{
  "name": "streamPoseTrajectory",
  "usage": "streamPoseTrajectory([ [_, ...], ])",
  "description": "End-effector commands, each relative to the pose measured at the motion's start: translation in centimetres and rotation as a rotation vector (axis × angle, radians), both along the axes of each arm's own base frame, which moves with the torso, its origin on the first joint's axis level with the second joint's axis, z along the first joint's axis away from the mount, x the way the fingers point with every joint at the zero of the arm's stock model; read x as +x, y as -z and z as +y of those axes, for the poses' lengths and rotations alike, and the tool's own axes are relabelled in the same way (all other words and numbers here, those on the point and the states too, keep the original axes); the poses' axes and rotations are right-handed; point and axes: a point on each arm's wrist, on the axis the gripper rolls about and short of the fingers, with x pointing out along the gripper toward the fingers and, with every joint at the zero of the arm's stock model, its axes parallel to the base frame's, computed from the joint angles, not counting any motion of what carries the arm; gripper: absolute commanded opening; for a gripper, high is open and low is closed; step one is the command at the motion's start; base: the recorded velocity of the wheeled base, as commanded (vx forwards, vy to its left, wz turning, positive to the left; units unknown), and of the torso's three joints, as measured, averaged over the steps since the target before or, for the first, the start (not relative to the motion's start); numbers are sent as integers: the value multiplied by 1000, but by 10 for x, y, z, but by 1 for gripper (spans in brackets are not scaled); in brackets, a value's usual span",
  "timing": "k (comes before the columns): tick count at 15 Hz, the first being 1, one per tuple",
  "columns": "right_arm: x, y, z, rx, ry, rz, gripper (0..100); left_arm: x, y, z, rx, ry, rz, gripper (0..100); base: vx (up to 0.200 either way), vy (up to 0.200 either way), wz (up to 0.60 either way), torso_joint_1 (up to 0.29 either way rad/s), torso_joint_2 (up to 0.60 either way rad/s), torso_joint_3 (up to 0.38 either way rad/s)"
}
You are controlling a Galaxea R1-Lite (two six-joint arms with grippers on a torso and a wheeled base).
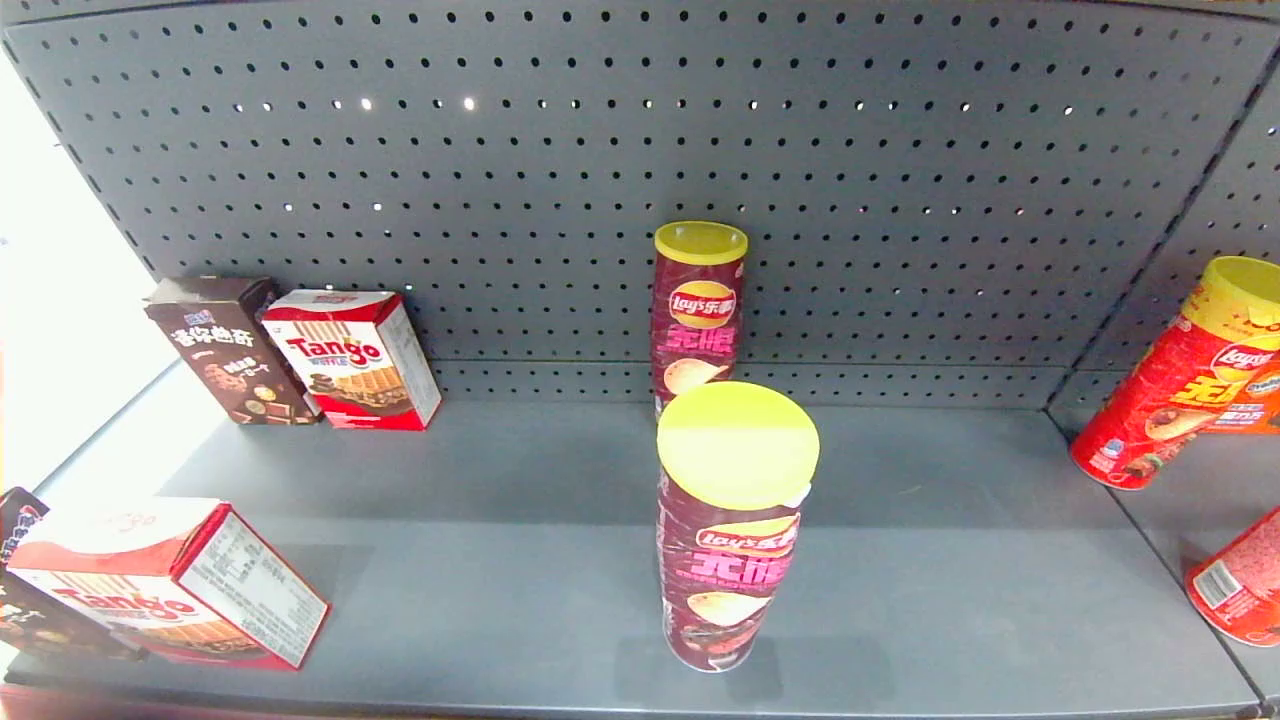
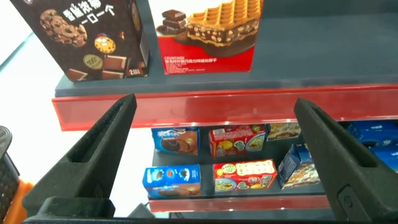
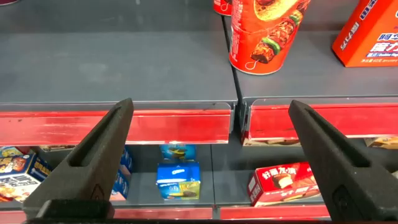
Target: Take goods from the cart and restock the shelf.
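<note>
Head camera looks down on the shelf (image 1: 500, 560); wrist cameras face its front edge (image 3: 174, 124).

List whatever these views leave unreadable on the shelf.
- Head view: base of the rear maroon can, hidden by the front can.
- Head view: upper red can and lower red can, both cut by the right edge.
- Head view: dark box, mostly behind the wafer box, cut by the left edge.

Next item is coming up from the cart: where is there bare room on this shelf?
Widest bare deck: between the front maroon can and the red can at right. Also between that can and the front wafer box. The left end is crowded with boxes.
</note>
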Motion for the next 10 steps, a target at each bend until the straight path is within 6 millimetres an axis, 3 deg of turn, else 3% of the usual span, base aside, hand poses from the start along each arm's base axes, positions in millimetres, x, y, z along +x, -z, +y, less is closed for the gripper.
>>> streamPoseTrajectory([
  [1,0,0,0,0,0,0,100,1,0,0,-1,1,-7,100,0,0,0,0,0,0],
  [8,0,0,0,0,0,-1,100,1,1,0,3,3,-6,100,0,0,0,0,0,0],
  [10,0,0,0,0,0,-1,100,1,1,0,-1,3,-6,100,-100,0,0,1,-1,1],
])
